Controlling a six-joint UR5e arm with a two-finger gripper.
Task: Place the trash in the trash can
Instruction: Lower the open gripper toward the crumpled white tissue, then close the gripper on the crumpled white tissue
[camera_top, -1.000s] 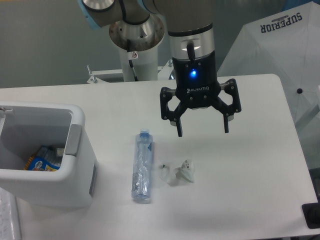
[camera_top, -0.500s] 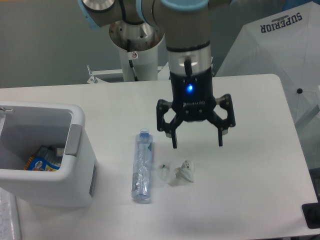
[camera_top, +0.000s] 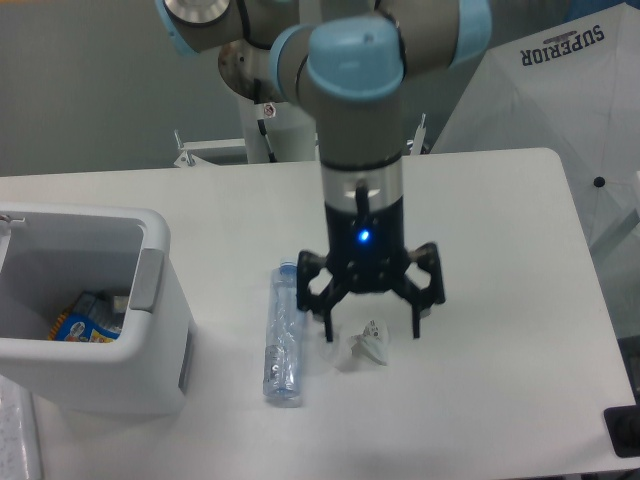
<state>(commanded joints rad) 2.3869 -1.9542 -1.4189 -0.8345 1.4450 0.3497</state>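
Straddling the crumpled wrapper (camera_top: 362, 345), the tool (camera_top: 372, 332) hangs over the desk (camera_top: 500, 300) with its two fingers spread wide and pointing down at a slant, one tip at each side of the wrapper and nothing between them. That spread suits a top-down pinch on a small, irregular piece of trash (whether the tips touch the desk surface cannot be told from this view).

The wrapper lies near the middle of the desk, just right of the clear bottle (camera_top: 283, 335). The bottle rests on its side, blue cap pointing away from the camera, its length running roughly parallel to the near wall of the trash can (camera_top: 150, 300); it is apart from both the wrapper and the can.

The trash can stands at the left edge of the desk, its opening facing up and its grey handle panel turned toward the bottle. A blue-and-orange snack packet (camera_top: 85, 322) lies in its bottom.

Judged from this layout, both pieces of trash remain on the desk, and the wrapper appears to be the first target. Being light and springy, it may slip aside when the fingers come together.
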